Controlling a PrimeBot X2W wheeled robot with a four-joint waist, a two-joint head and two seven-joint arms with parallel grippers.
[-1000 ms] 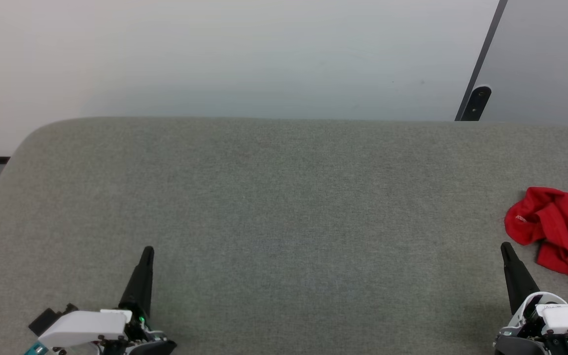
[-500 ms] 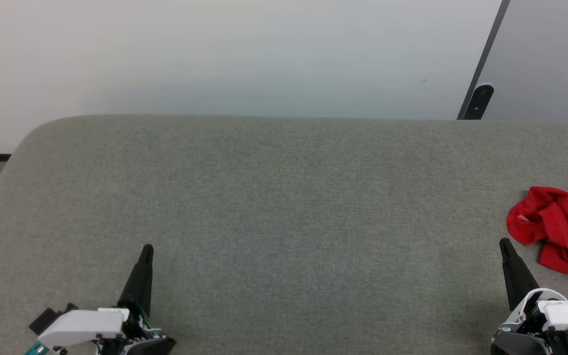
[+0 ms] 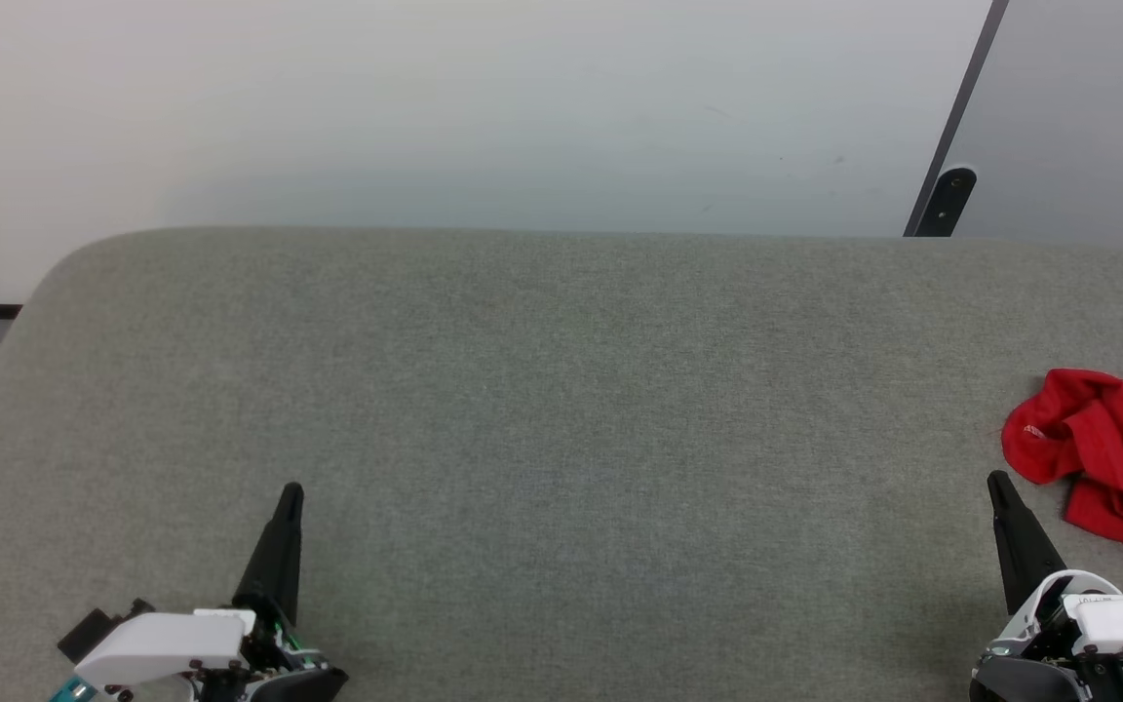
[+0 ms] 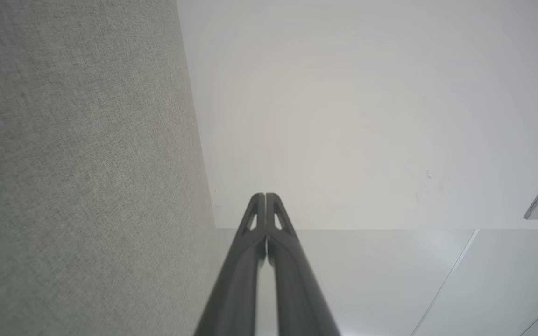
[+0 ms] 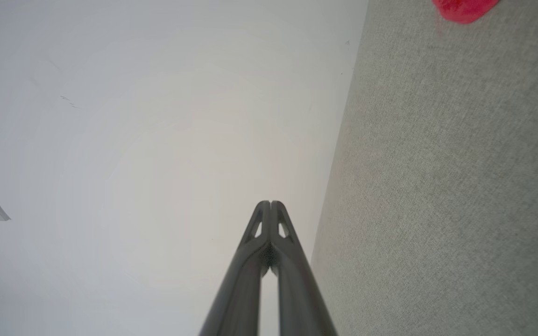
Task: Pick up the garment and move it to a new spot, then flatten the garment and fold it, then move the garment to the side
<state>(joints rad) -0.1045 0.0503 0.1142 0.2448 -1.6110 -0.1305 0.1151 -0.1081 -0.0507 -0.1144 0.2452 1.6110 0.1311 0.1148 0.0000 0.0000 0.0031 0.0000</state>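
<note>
**At the table's point(image 3: 561, 390) right edge: garment point(image 3: 1103, 458) in a heap, both grippers shut and empty**

Far to the right of the grey table the red garment lies bunched and creased; part of it runs off the head view's right edge; a small white print shows near its left edge, but no sleeve can be made out. It is neither flat nor folded.

The right gripper point(image 3: 995, 480) is held well above the table at the near right, just beside the heap but apart from it; its fingers are pressed together with nothing between them, as the right wrist view shows plainly. The left gripper point(image 3: 290, 492) is held well above the table at the near left, well apart from the cloth; its fingers too are closed on nothing.

As a judgement, the heap fits two stages: cloth waiting to be lifted and carried to a new spot, or cloth set down at such a spot and waiting to be spread. The pictures do not settle which; a folded garment put aside it does not look like.

Either way the next move calls for a hold on the cloth: fingers must part, and the right arm is the nearer; limp fabric wants a pinch at a fold or hem, taken low against the table.
</note>
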